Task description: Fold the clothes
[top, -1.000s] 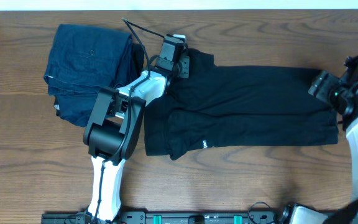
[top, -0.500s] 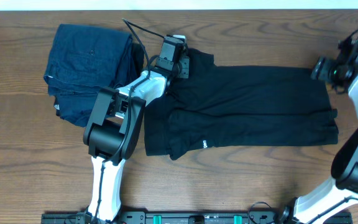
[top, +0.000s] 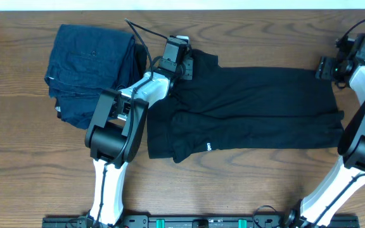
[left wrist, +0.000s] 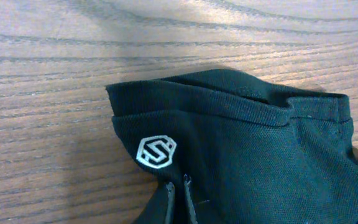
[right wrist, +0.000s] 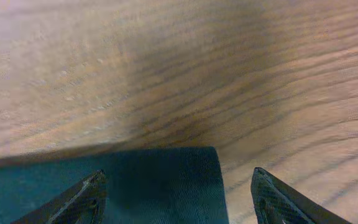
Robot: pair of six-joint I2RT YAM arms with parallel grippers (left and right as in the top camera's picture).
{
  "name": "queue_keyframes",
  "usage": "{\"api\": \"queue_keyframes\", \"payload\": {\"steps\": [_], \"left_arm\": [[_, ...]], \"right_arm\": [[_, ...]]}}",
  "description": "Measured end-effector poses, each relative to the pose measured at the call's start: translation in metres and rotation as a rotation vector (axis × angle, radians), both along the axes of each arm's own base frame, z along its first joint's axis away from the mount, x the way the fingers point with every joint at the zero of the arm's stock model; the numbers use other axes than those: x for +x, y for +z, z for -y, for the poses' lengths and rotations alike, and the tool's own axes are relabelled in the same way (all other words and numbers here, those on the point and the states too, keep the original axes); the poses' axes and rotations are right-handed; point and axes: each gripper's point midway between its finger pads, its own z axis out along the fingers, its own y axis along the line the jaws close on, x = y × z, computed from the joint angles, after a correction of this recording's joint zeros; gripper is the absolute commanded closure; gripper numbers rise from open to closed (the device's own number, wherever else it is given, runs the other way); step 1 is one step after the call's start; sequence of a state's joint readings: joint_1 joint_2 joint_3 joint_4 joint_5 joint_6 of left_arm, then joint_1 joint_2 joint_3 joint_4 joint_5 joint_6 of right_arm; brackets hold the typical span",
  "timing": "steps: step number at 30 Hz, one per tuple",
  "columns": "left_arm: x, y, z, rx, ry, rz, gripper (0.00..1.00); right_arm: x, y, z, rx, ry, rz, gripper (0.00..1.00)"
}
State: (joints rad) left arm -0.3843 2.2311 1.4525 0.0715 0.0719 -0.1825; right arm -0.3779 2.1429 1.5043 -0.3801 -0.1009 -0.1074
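Observation:
The clothes, a black T-shirt (top: pixel 252 107), lie flat across the middle of the table, with a small white tag (top: pixel 208 147) near the front left. My left gripper (top: pixel 181 65) sits at the shirt's far left corner. In the left wrist view it (left wrist: pixel 178 180) is shut on a fold of the black fabric (left wrist: pixel 260 162), just below a white logo (left wrist: pixel 156 151). My right gripper (top: pixel 327 68) hovers at the shirt's far right corner. In the right wrist view it (right wrist: pixel 176 182) is open, with the shirt corner (right wrist: pixel 166 186) between its fingers (right wrist: pixel 89 196).
A folded dark blue denim-like stack (top: pixel 90 69) lies at the far left, beside the left arm. The left arm's base (top: pixel 130 221) stands in front of the shirt's left edge. Bare wood (right wrist: pixel 166 74) lies beyond the shirt's right corner.
The right arm has swung from the shirt's right edge towards the far side, to its far right corner, and its jaws have narrowed slightly. The left gripper has stayed put.

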Motion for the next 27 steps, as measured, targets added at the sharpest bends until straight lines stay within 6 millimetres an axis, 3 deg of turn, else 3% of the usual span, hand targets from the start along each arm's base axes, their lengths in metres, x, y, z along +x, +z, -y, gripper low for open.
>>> {"api": "queue_keyframes", "payload": {"steps": [11,14,15,17,20,27], "left_arm": [[0.000,0.000,0.000,0.000,0.000,0.000,0.92],[0.000,0.000,0.000,0.000,0.000,0.000,0.92],[0.000,0.000,0.000,0.000,0.000,0.000,0.92],[0.000,0.000,0.000,0.000,-0.001,0.000,0.94],[0.000,0.000,0.000,0.000,0.000,0.000,0.94],[0.000,0.000,0.000,0.004,-0.005,0.002,0.94]], "right_arm": [[0.005,-0.025,-0.002,0.001,0.049,-0.010,0.35],[0.009,-0.027,-0.003,-0.001,0.069,-0.001,0.46],[0.010,-0.027,-0.003,-0.003,0.074,0.001,0.55],[0.010,-0.027,-0.004,-0.001,0.084,0.000,0.83],[0.011,-0.028,-0.007,0.010,0.099,0.006,0.96],[0.014,-0.026,-0.007,0.010,0.105,0.018,0.99]]}}
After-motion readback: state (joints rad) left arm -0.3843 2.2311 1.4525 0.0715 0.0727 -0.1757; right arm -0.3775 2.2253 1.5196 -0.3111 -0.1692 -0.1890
